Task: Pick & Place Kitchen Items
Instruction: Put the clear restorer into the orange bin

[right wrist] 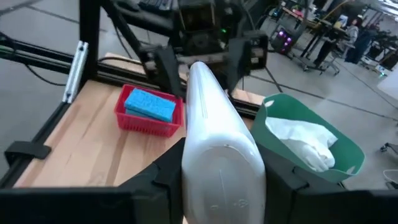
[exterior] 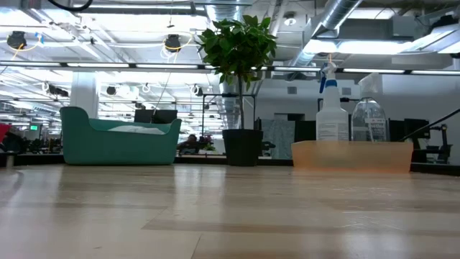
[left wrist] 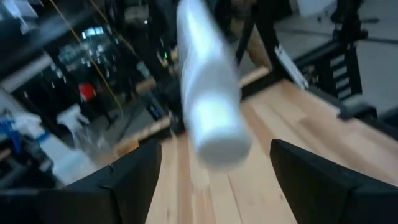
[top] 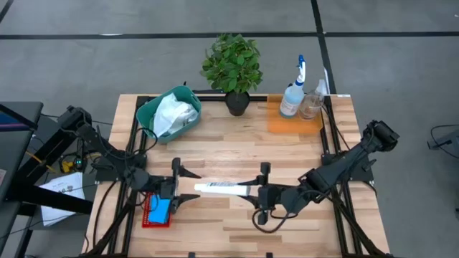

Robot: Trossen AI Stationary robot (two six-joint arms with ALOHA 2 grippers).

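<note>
A small white labelled bottle (top: 222, 188) lies level between my two grippers over the middle of the table, and it also shows in the right wrist view (right wrist: 217, 143) and the left wrist view (left wrist: 208, 93). My right gripper (top: 259, 192) is shut on its wide end. My left gripper (top: 192, 185) is open. Its fingers stand on either side of the bottle's narrow end (left wrist: 217, 137) without touching it. A blue sponge (top: 159, 209) lies in a red basket (top: 148, 217) near the left gripper. Neither gripper shows in the low view. My right gripper pinches the bottle's wide end (right wrist: 205, 168) between its two fingers (right wrist: 283, 180). The fingers come level from the table's right side and lie along the bottle. The bottle sticks out level toward the left gripper and looks clear of the tabletop.
A teal basin (top: 147, 115) holding a white cloth (top: 172, 115) stands at the far left. A potted plant (top: 231, 68) stands at the far middle. An orange tray (top: 276, 122) at the far right holds two clear spray bottles (top: 294, 93). Bare wood lies in between.
</note>
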